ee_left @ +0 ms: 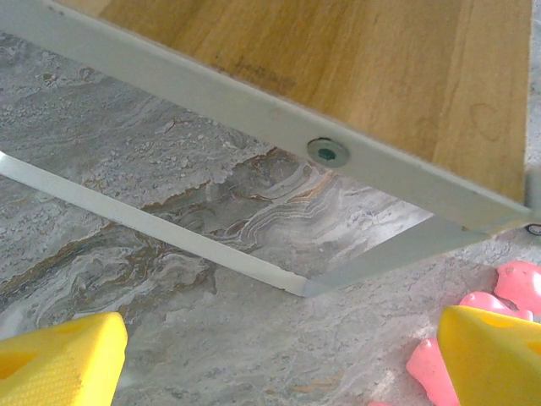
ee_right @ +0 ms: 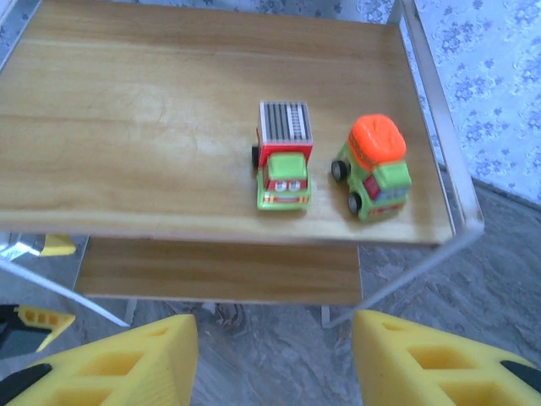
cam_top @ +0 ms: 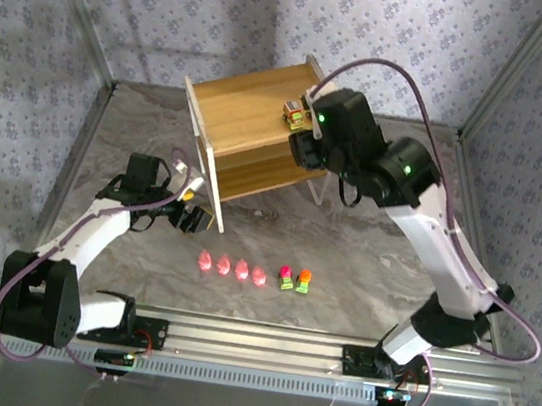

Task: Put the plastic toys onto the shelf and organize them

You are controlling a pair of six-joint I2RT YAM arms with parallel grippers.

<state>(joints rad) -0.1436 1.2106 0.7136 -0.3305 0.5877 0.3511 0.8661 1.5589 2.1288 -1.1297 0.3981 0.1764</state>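
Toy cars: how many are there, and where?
4. On the top board of the shelf: a striped-top car and an orange-top car. On the table, right of the pink figures: a pink-top car and its orange-top neighbour. The lower board is partly hidden.

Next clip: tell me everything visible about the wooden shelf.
The shelf is a light wooden two-tier unit on a thin white metal frame and legs. It stands upright on the grey marbled table, toward the far side. At its right end the white frame rises above the top board. Two small green cars rest side by side on the top tier near that end: a striped-top car and an orange-top car.
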